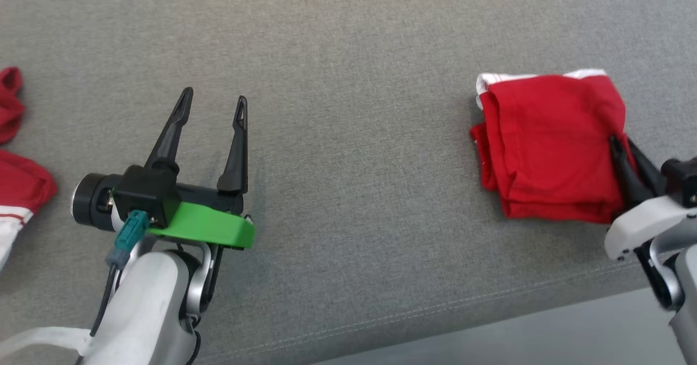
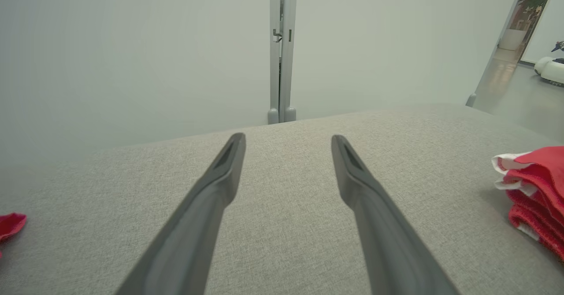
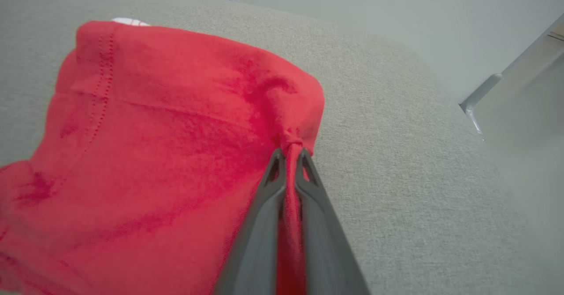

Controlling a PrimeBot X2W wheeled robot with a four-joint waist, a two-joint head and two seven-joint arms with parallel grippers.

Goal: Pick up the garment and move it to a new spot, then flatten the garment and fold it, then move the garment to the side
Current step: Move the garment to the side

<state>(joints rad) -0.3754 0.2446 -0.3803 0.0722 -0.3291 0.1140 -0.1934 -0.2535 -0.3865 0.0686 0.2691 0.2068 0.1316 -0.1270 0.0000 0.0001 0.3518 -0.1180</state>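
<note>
Now my right gripper (image 1: 618,143) is clamped on the edge of the folded red garment (image 1: 544,141) at the frame's right. My left gripper (image 1: 215,97), lower left, has its jaws apart and empty. I should slide it low and slow so the folds stay stacked.

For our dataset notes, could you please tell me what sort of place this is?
Probably an indoor lab or office: a grey fabric-covered surface holding a folded red garment, pale partition panels joined by a metal post, and a glossy floor beyond.

A folded garment (image 1: 544,147) lay on the right side of a cushion (image 1: 348,38); other clothing (image 1: 19,185) lay at its far left.
</note>
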